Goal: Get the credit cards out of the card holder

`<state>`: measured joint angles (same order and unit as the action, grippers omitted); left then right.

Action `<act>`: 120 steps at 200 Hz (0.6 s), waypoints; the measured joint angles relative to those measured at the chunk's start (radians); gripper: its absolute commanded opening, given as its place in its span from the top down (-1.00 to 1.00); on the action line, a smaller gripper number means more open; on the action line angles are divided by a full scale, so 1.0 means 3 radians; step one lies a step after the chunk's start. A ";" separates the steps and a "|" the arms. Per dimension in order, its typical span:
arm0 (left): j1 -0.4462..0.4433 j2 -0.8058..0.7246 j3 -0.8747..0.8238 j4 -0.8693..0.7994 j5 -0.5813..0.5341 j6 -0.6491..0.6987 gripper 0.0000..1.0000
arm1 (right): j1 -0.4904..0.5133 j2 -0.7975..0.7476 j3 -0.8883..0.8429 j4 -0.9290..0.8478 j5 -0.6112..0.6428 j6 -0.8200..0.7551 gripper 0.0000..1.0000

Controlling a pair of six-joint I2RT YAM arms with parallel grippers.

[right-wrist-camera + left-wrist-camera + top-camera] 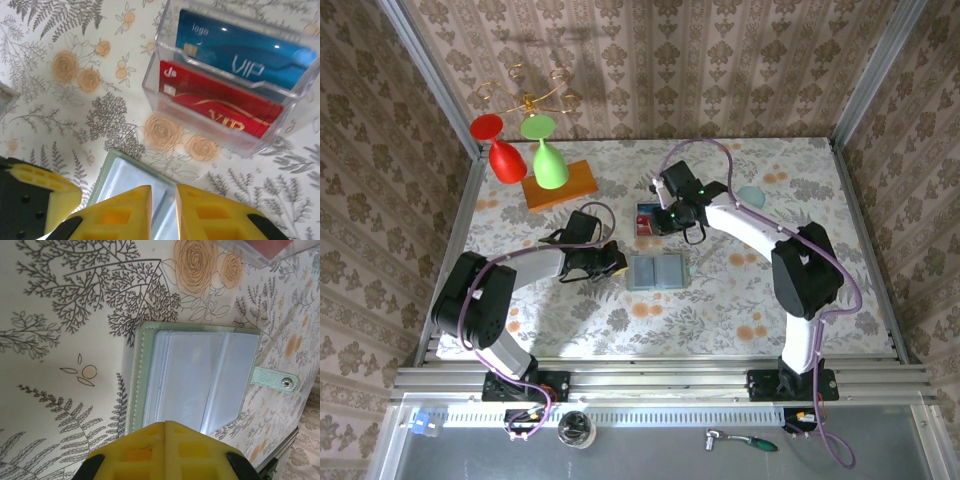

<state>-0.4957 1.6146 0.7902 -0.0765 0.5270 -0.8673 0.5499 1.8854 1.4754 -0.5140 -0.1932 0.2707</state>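
Currently card holder (655,272) lies open on counter (740,290), left hand (164,426) closed, empty, at its edge, right hand (163,192) barely parted, empty, above it; beyond, clear box (151,85) holds blue card (235,52) "logo VIP", red card (215,102) "VIP".

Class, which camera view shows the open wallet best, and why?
Left wrist: the wallet lies open and large, its clear sleeves and snap tab plain to see. The top view shows it whole but small. The right wrist view catches one corner of it behind the fingers.
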 measured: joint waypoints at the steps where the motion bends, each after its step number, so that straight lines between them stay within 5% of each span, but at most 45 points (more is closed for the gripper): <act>1: 0.0000 0.0000 0.0001 0.0001 -0.0001 0.0000 0.93 | 0.0001 -0.0001 -0.0008 0.0003 -0.0005 0.0008 0.59; 120: -0.0006 0.0025 -0.0140 0.0144 0.0009 -0.0004 0.93 | 0.0078 -0.0074 -0.0708 0.0451 -0.0694 0.1102 0.60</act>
<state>-0.4976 1.6222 0.7483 -0.0334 0.5297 -0.8684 0.5732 1.8633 1.2629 -0.3786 -0.4015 0.6014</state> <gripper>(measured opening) 0.064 0.192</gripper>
